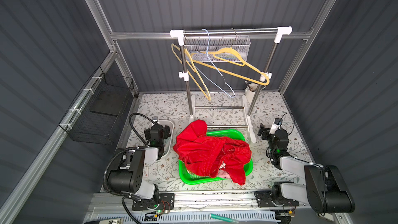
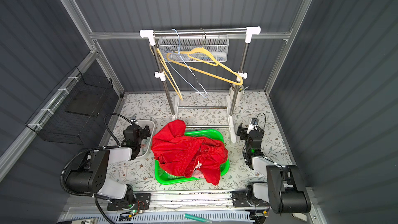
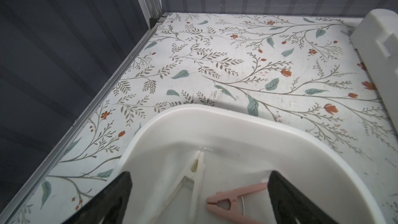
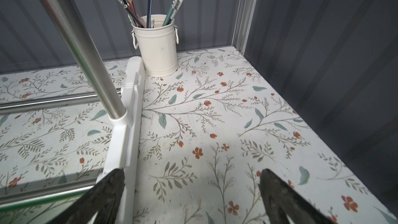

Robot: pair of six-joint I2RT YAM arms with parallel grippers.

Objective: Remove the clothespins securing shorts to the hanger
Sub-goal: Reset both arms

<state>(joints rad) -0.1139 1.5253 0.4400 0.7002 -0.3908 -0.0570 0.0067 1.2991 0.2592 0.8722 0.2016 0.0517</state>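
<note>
Hangers [image 1: 225, 49] hang bare at upper centre; shorts [image 1: 204, 149] fill the basket [image 1: 193, 180] below; clothespins [image 3: 243, 192] lie in the tub [image 3: 215, 113]. The left end effector [image 3: 200, 174] and right end effector [image 4: 191, 171] are spread, empty. Seemingly finished.

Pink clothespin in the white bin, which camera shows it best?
The left wrist view. There the pink clothespin lies in plain sight in the white bin, beside a white clothespin. In both top views the left arm covers most of the bin, hiding the pin. The right wrist view misses it.
</note>
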